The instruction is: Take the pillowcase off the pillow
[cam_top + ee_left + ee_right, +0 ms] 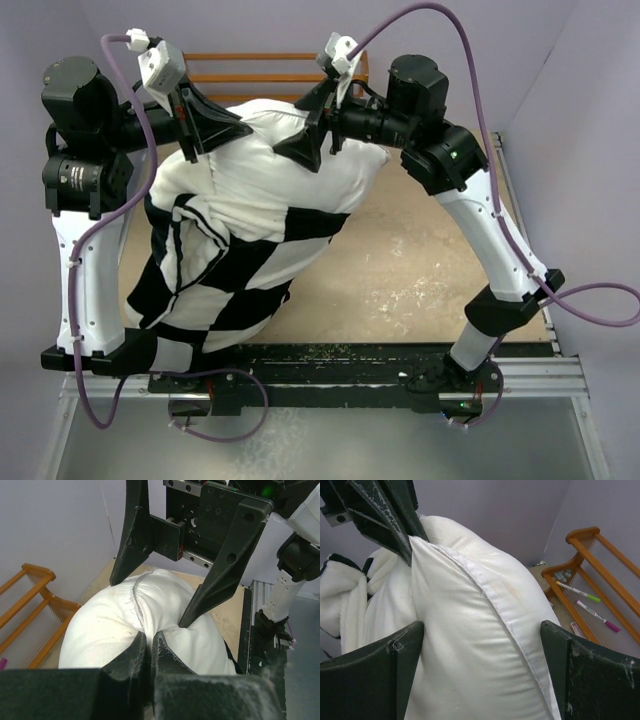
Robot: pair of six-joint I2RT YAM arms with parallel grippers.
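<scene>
The plain white pillow (285,165) sticks out of the black-and-white checkered pillowcase (235,285), which is bunched around its lower half and hangs toward the near table edge. My left gripper (192,148) is shut on the pillow's seamed top edge; the left wrist view shows its jaws (148,639) pinching white fabric. My right gripper (318,140) is open, its fingers straddling the pillow's upper end (481,626). The pillow (470,645) fills the gap between them. The pillowcase's fleecy rim (345,587) shows behind the pillow.
A wooden rack (250,75) stands against the back wall behind the pillow. It also shows in the right wrist view (600,565) with a green marker (576,592) and a pink marker (600,617) beside it. Bare tan tabletop (420,270) lies to the right.
</scene>
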